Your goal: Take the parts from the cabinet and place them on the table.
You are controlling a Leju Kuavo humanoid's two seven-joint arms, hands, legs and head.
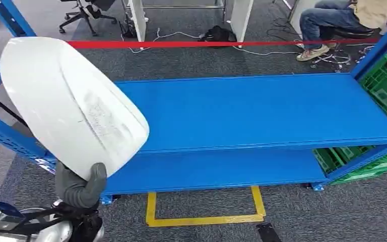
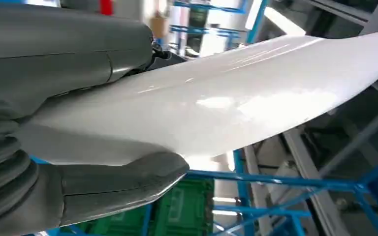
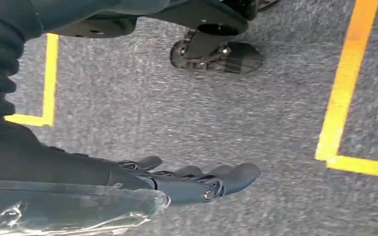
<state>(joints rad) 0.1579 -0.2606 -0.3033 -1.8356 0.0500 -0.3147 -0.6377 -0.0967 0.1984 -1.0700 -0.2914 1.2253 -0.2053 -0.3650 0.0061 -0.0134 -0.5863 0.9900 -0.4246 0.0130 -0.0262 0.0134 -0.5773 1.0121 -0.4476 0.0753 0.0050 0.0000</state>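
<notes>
A large white curved shell part (image 1: pixel 70 103) is lifted in front of the blue cabinet's left end, tilted up toward me. My left hand (image 1: pixel 80 186) grips its lower edge from below. Up close in the left wrist view, the glossy white part (image 2: pixel 236 105) lies clamped between my grey thumb (image 2: pixel 123 184) and the fingers above it. My right hand (image 3: pixel 197 182) hangs over the grey carpet with its fingers stretched out and nothing in it.
The blue cabinet (image 1: pixel 262 113) has two bare shelves. Green crates (image 1: pixel 383 96) stand at its right end. A red tape line (image 1: pixel 221 44) runs behind it, and a seated person (image 1: pixel 342 20) is at the back right. Yellow floor tape (image 1: pixel 204 219) marks the carpet before the cabinet.
</notes>
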